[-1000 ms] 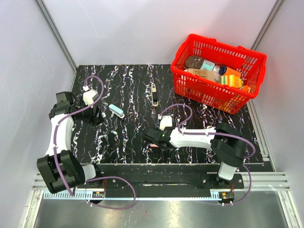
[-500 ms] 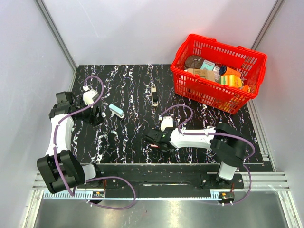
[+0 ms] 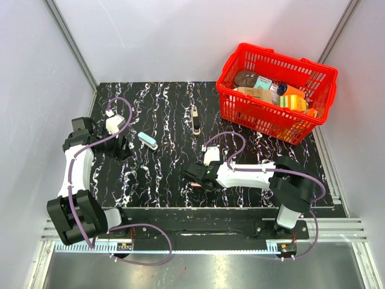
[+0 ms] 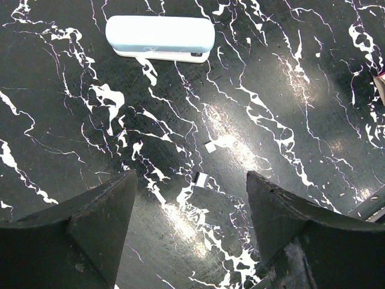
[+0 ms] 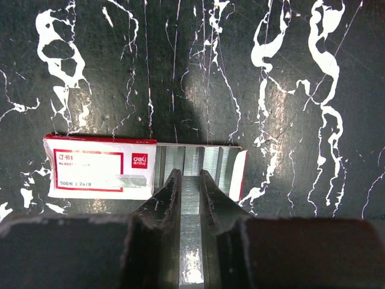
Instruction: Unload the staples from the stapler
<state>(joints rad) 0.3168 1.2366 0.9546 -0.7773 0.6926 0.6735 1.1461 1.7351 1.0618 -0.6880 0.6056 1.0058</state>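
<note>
The light-blue stapler (image 3: 147,140) lies closed on the black marbled table; in the left wrist view it (image 4: 159,36) lies flat, well ahead of the fingers. My left gripper (image 3: 122,147) (image 4: 191,180) is open and empty just above the table, left of the stapler. My right gripper (image 3: 191,174) (image 5: 189,174) is shut on a silver strip of staples (image 5: 190,201). It holds the strip over the open end of a red-and-white staple box (image 5: 99,171) near the table's front middle. Rows of staples (image 5: 213,159) show in the box's open tray.
A red basket (image 3: 264,117) full of packaged goods stands at the back right. A slim black-and-silver object (image 3: 195,119) lies at the table's middle back. Two tiny white scraps (image 4: 210,146) lie on the table between the left fingers and the stapler.
The right arm has shifted only very slightly over the staple box. The left arm and the stapler have not moved.
</note>
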